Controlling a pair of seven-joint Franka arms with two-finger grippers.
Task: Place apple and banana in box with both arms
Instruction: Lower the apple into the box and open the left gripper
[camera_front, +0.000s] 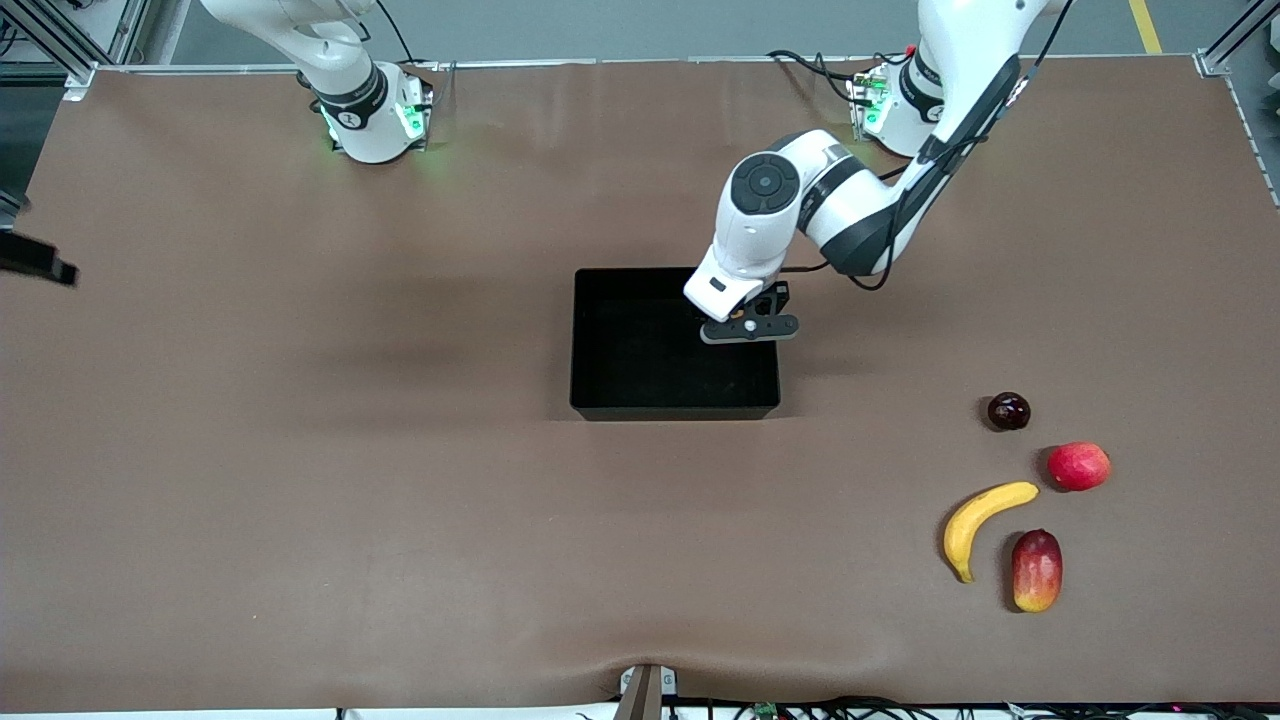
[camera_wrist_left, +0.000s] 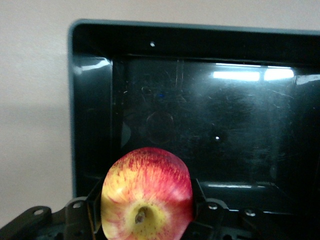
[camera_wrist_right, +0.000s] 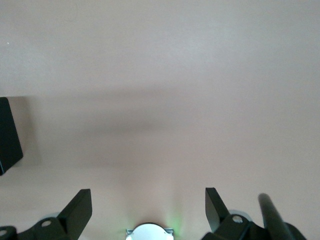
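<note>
right gripper (camera_wrist_right: 147, 212): fingers spread wide w/ nothing between them, hung over bare brown table (camera_front: 300, 450) toward the right arm's end; that arm was moving
right arm: only its base and lower links showed in the front view, at the top, and part of its gripper at the left edge
box (camera_front: 590, 340): black bin, mid-table, low glossy walls, nothing lying on its floor
left gripper (camera_front: 750, 328): was over the box edge on the left arm's side, clamped on the apple; arm bent down from its base at the top
apple (camera_wrist_left: 147, 195): red w/ yellow streaks, pale stem dimple facing the left wrist cam, pinched between the two fingers, up in the air above the box interior (camera_wrist_left: 200, 125)
banana (camera_front: 982, 520): yellow, curved, lay on the table toward the left arm's end, well apart from the box and nearer the front cam than it
dark maroon fruit (camera_front: 1008, 411): farthest of the fruit group from the front cam
pinkish-red fruit (camera_front: 1078, 466): just beside the banana's upper tip
mango (camera_front: 1036, 570): red/yellow, nearest the front cam, close beside the banana
</note>
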